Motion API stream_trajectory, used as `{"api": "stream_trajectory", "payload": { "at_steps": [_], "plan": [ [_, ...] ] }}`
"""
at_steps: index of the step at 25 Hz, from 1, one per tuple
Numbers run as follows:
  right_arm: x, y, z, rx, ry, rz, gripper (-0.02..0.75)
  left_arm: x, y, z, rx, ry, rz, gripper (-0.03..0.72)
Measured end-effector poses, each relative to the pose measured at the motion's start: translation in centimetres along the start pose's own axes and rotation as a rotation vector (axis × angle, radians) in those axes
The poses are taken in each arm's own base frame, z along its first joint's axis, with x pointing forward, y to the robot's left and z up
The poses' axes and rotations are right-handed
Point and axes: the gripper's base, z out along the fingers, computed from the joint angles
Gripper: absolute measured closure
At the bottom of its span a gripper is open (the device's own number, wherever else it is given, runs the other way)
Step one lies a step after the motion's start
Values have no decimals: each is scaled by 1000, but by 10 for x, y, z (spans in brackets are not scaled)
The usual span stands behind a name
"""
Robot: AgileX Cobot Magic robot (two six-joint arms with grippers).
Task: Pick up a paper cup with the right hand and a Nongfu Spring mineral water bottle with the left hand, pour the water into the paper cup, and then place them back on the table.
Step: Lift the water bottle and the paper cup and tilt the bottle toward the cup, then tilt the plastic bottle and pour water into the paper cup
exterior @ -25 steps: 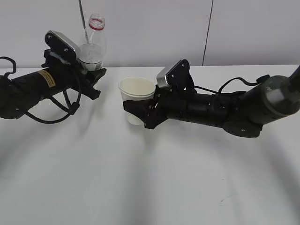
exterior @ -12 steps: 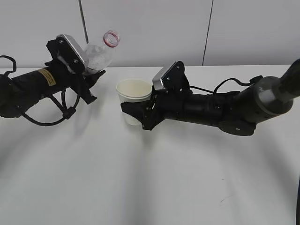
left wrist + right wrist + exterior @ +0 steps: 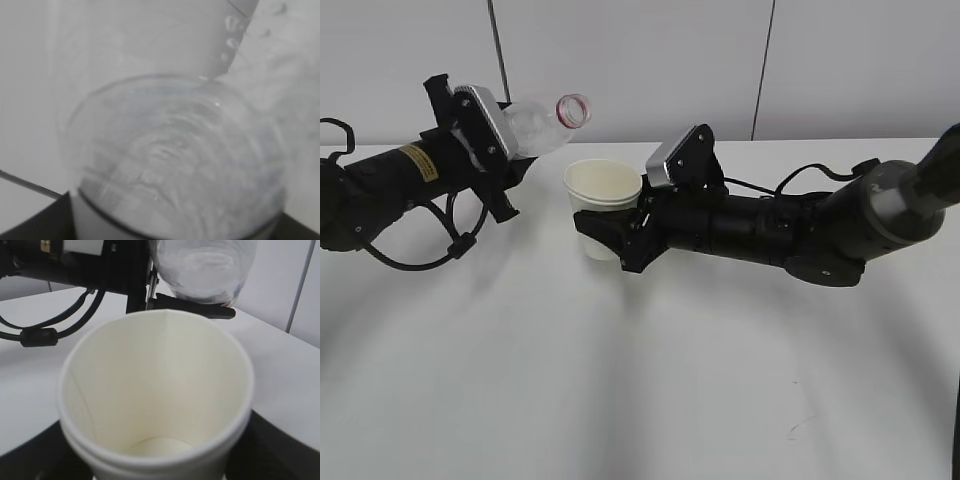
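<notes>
Exterior view: on a white counter (image 3: 620, 400), the left hand (image 3: 498, 165), at about 10 o'clock in the frame, pinches the Nongfu Spring mineral water bottle (image 3: 542, 122) by its body. The bottle is tipped nearly level, its open red-ringed mouth pointing toward 3 o'clock, above and just left of the paper cup (image 3: 603, 208). The right hand (image 3: 610, 235), reaching in from 3 o'clock, clamps the cup around its lower wall and holds it upright near the frame's centre. No stream shows between mouth and cup.

Left wrist view: the bottle (image 3: 170, 160) fills the frame, blurred, its clear wall pressed between dark hand parts at the bottom corners. Droplets cling inside; the water level cannot be told.

Right wrist view: the cup (image 3: 155, 405) sits directly below the camera, its inside dry and empty as far as can be seen. The bottle (image 3: 202, 267) hangs at 12 o'clock, beyond the far rim.

Judgement: the pour is about to begin. To do it well, the mouth should come over the cup's opening before tilting further, the tilt should rise slowly, and the cup should stay level and be gripped lightly enough not to crush.
</notes>
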Motion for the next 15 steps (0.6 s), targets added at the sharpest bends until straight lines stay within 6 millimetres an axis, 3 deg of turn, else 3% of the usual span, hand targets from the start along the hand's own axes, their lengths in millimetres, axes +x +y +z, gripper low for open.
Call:
{"api": "stream_trajectory", "payload": {
  "at_steps": [15],
  "plan": [
    [-3,2,0,-17,-30,-15,256,-1,3,0,-35,-8,115,291]
  ]
}}
